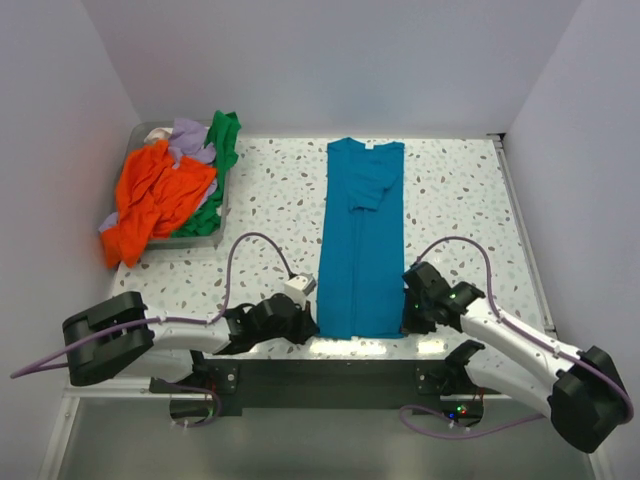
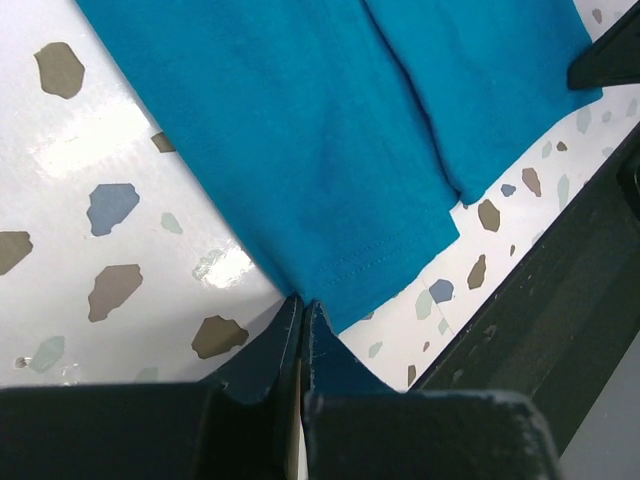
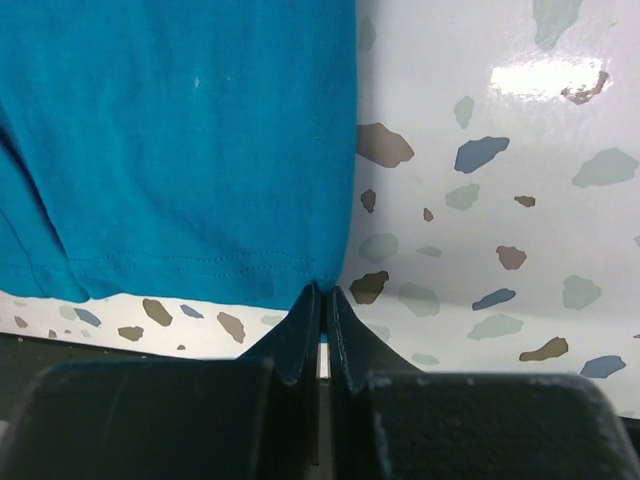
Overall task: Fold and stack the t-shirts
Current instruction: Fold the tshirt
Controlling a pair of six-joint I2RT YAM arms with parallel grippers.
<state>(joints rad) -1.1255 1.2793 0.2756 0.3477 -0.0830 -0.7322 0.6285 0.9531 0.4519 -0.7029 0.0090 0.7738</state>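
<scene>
Low in its wrist view, the left gripper has its jaws pressed together on one hem corner of the teal t-shirt. The right gripper pinches the opposite corner likewise. That shirt lies folded into a long strip mid-frame on the speckled table. At upper left, a grey bin holds an orange t-shirt, a green t-shirt and a lavender t-shirt.

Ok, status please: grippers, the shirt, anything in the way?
Left gripper and right gripper both shut on near hem corners of teal shirt. Shirt flat, folded to a long strip. Nothing in the way; other shirts heaped in bin, far left.
</scene>
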